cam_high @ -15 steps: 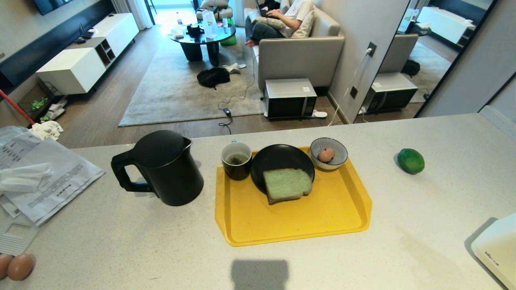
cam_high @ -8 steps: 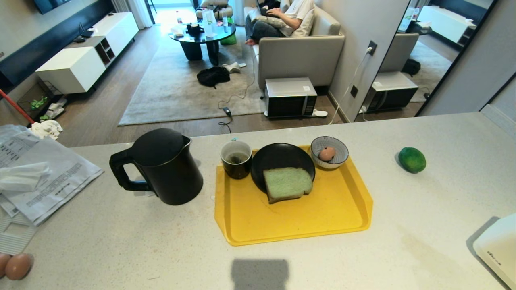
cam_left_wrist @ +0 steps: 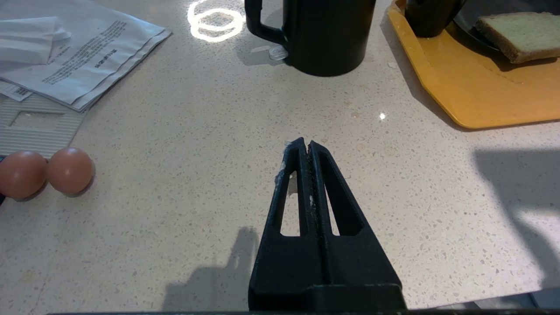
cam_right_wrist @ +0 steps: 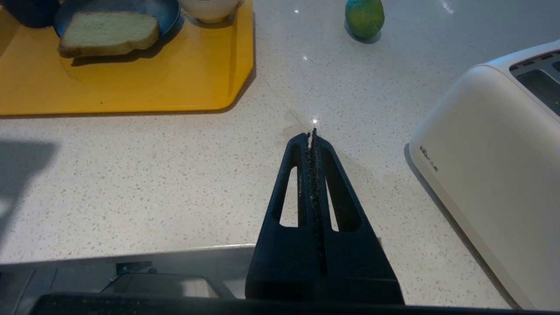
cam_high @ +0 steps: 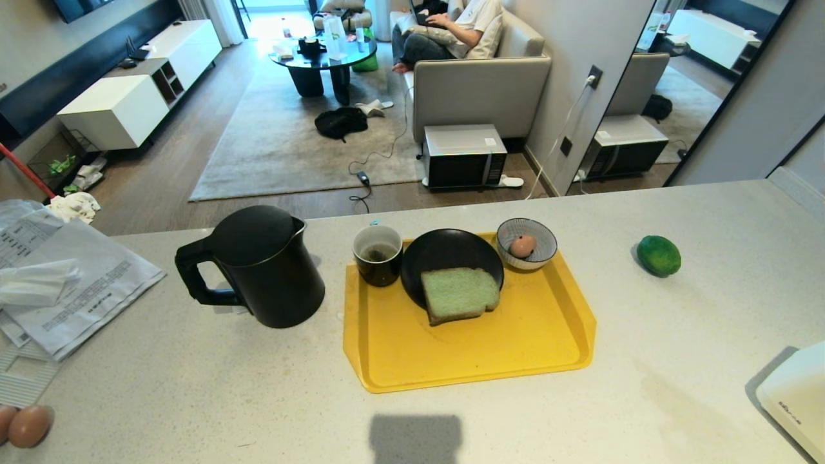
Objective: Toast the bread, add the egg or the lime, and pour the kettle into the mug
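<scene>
Both hands closed and empty above the surface (cam_high: 193,380): left hand (cam_left_wrist: 306,146), right hand (cam_right_wrist: 311,135). Beyond, the kettle (cam_high: 261,267) stands upright, handle leftward; on the yellow tray (cam_high: 477,354), the mug (cam_high: 378,256) holds a tea bag, the plate (cam_high: 445,254) the bread (cam_high: 459,294), the bowl (cam_high: 526,243) the egg (cam_high: 522,245); the lime (cam_high: 658,256) lies apart, right.

The toaster (cam_high: 794,407) is cut off at the head view's lower right corner, and one of the two brown eggs (cam_high: 26,425) at its left edge. The tea bag (cam_high: 376,255) in the mug (cam_high: 378,256) shows as a dark shape.
</scene>
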Controlling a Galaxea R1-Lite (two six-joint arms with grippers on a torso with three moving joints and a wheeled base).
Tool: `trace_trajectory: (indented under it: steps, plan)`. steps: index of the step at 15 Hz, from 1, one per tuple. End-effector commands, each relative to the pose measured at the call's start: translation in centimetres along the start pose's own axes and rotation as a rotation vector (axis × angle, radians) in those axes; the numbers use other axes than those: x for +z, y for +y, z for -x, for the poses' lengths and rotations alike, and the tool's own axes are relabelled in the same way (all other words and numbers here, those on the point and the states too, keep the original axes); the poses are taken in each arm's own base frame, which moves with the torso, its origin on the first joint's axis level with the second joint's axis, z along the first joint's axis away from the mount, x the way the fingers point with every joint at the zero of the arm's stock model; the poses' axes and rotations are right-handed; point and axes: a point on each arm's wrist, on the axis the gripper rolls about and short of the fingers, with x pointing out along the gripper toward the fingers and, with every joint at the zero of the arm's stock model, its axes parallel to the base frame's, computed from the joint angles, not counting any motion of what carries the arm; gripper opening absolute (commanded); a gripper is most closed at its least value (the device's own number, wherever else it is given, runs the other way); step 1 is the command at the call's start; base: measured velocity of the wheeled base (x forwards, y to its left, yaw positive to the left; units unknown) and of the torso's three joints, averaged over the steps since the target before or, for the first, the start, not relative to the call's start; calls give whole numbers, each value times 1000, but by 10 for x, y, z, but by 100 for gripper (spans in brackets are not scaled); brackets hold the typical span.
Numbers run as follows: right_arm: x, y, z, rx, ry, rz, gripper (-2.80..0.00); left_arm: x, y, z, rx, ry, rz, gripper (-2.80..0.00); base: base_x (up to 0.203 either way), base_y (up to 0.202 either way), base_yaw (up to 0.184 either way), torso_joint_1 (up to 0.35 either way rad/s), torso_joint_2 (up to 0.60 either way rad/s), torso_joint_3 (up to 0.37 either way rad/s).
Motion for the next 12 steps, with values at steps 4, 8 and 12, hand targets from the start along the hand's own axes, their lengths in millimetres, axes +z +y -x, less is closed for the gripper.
trace_trajectory:
  steps: [4,8,12]
  plan:
    - [0,0,0,1,0,0,-280,0,0,0,0,-1,-1,-280,-1,-1,13,-1,2,1]
    - [0,0,0,0,1,0,-280,0,0,0,0,0,-2,-280,-1,-6,119,1,3,3]
    - [0,0,0,0,1,-1,-280,0,0,0,0,0,-2,-280,-1,-3,40,0,3,1]
